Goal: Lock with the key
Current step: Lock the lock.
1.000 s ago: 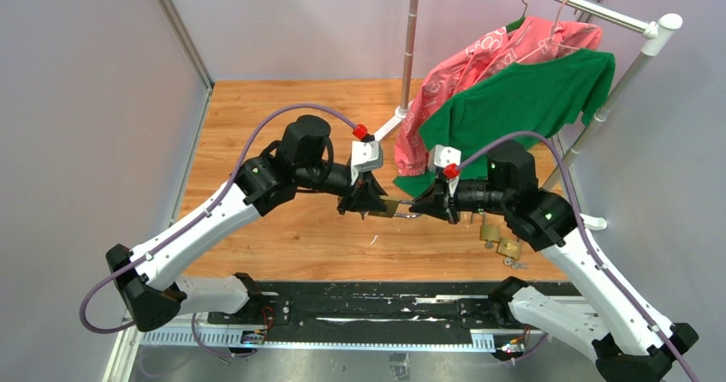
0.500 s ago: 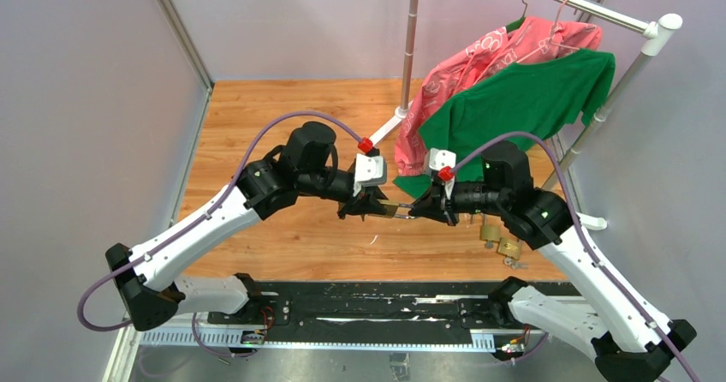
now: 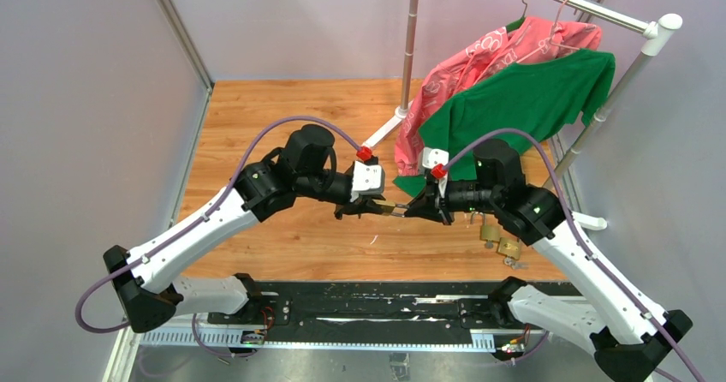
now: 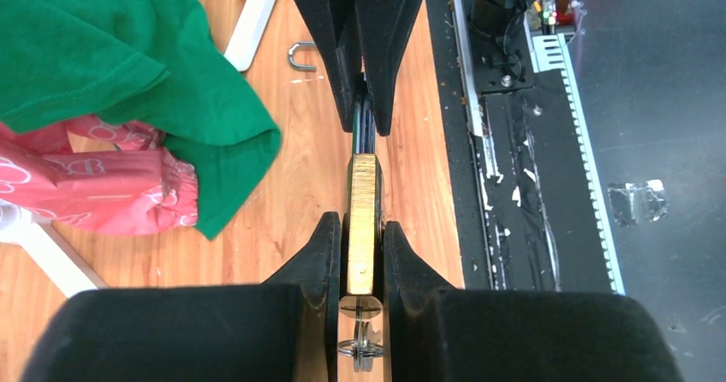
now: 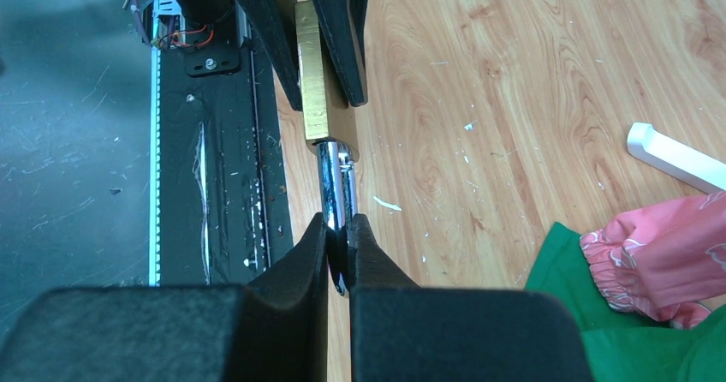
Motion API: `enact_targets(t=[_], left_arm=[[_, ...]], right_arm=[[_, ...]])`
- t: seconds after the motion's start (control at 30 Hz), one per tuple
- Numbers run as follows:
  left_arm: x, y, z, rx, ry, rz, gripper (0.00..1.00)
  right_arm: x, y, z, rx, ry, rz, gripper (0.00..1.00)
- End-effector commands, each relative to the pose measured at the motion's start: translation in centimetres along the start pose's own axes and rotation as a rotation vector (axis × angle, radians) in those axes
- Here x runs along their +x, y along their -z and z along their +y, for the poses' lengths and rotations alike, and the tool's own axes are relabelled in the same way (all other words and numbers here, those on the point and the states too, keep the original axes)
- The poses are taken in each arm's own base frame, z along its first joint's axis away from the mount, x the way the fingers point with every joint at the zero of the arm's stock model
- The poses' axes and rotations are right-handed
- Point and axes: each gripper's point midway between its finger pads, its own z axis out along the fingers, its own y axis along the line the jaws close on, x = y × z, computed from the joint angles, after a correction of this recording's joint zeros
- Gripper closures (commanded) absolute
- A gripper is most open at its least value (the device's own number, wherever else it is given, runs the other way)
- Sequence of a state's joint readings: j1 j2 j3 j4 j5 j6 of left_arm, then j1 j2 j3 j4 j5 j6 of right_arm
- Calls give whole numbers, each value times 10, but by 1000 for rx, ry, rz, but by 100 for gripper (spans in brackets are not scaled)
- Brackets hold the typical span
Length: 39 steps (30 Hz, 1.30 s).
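Hanging in the air between the two grippers, a brass padlock [image 3: 387,208] is held high above the wooden table [image 3: 282,125], toward its front edge. The left gripper [image 4: 362,226] is closed flat on the two broad faces of the brass body, so the body is kept from twisting. Deep between those fingers, at the keyhole end, what looks like the key [image 4: 360,307] with its ring is seen, apparently seated in the lock. The right gripper [image 5: 339,221] is pinched almost fully together on the top of the chrome shackle [image 5: 334,176]. It is lined up with the body, which suits a push along the shackle's own axis. A stretch of bare shackle leg is exposed between body and fingers, so the lock is judged not yet snapped home, though this cannot be told for certain.

Farther right, spare padlocks [image 3: 501,241] are left lying on the table beside the right arm. The U-shaped shackle of one of them lies farther back. Beyond that, a green T-shirt [image 3: 522,99] and a pink garment [image 3: 488,52] are hung from the clothes rail [image 3: 582,3], well apart from the work.
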<state>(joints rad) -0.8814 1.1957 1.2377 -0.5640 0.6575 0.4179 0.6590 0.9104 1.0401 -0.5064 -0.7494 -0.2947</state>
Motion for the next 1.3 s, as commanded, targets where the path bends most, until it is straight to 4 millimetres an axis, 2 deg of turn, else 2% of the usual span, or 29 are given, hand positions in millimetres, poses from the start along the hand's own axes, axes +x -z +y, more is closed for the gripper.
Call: enact_targets(t=[0.0, 0.1, 0.17, 0.33, 0.47, 0.57, 0.7, 0.77, 0.9, 1.0, 1.13, 1.17, 1.2, 1.23, 1.27], left_arm=[[-54, -43, -20, 151, -275, -213, 100], [-46, -50, -19, 153, -278, -161, 100], [-44, -55, -14, 132, -222, -138, 100], [-54, -62, -7, 104, -184, -162, 100], [-66, -61, -7, 101, -159, -209, 100], [-66, -51, -5, 90, -149, -218, 100], [-56, -31, 15, 31, -12, -228, 100], [-54, -23, 21, 4, -9, -232, 100], [-56, -12, 17, 5, -36, -240, 100], [-55, -3, 20, -2, -33, -234, 100], [-57, 7, 25, -27, -26, -236, 100], [-57, 8, 23, -25, -25, -241, 100], [-59, 8, 23, -24, -24, -248, 100], [-61, 9, 22, -25, -23, -257, 100], [-63, 10, 22, -28, -24, -265, 100]], right_arm=[[-122, -6, 0, -25, 277, -409, 100], [-119, -13, -2, -37, 322, -395, 100], [-121, -14, 0, -59, 344, -395, 100], [-138, -8, 7, -84, 404, -451, 100], [-143, -7, 8, -79, 402, -470, 100], [-132, -2, 4, -28, 398, -426, 100], [-97, 12, -10, 123, 386, -312, 100], [-83, 20, -18, 204, 373, -271, 99], [-70, 31, -26, 288, 346, -236, 76], [-63, 38, -28, 317, 333, -178, 63], [-63, 53, -28, 369, 330, -164, 45], [-65, 56, -28, 378, 325, -173, 38], [-66, 59, -28, 389, 314, -180, 21], [-68, 62, -27, 400, 301, -190, 15], [-70, 65, -26, 406, 283, -201, 14]])
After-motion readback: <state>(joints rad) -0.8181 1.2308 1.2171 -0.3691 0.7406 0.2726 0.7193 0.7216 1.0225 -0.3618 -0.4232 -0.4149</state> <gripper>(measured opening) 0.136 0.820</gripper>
